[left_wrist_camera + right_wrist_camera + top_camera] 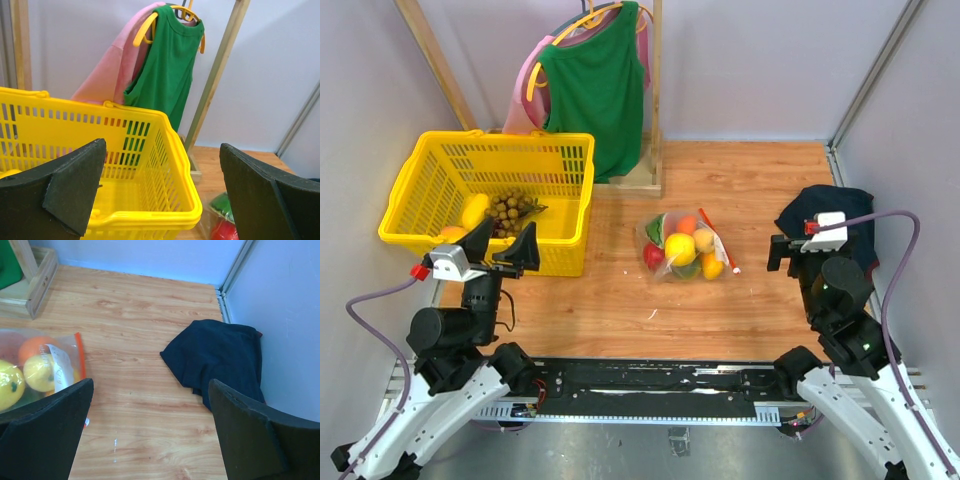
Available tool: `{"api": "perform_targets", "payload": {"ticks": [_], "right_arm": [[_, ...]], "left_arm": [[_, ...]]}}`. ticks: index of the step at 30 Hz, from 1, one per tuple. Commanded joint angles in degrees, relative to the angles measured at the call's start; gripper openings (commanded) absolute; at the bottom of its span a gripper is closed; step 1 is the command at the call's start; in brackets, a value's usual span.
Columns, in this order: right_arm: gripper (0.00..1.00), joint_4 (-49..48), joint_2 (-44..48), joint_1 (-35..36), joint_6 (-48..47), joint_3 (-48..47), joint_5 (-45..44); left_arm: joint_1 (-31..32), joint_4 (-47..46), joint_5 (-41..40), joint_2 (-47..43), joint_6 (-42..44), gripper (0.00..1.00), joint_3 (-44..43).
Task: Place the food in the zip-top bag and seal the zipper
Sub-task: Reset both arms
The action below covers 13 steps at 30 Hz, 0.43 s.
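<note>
The clear zip-top bag (685, 247) lies on the wooden table's middle. It holds food: a yellow piece (680, 248), an orange one (686, 224), a red one (653, 256) and a green one (657, 230). Its red-orange zipper (718, 240) runs along the bag's right edge. My right gripper (792, 252) hovers open to the right of the bag, with nothing between its fingers. In the right wrist view the bag (37, 370) and zipper (80, 357) sit left of the gripper (151, 385). My left gripper (502, 243) is open and empty at the yellow basket's near side.
The yellow basket (485, 137) at the left holds a yellow piece (473, 210), a brown grape bunch (510, 207) and an orange piece (450, 235). A dark navy cloth (830, 210) lies by the right wall. A wooden rack with green and pink garments (595, 80) stands at the back.
</note>
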<state>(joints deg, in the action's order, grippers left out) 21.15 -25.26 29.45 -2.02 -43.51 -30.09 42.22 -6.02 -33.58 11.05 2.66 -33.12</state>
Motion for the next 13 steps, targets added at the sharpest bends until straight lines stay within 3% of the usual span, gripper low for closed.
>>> {"api": "perform_targets", "payload": {"ticks": [1,13], "right_arm": [[0.98,-5.19,1.33,-0.57,-2.07,1.46,-3.29],[0.98,-5.95,1.31,-0.84,-2.32,1.92,-1.43]], "left_arm": [[-0.25,-3.36,-2.70,-1.77,1.63,0.99,1.66],[-2.55,-3.02,-0.75,1.21,1.36,0.99,2.49]]}}
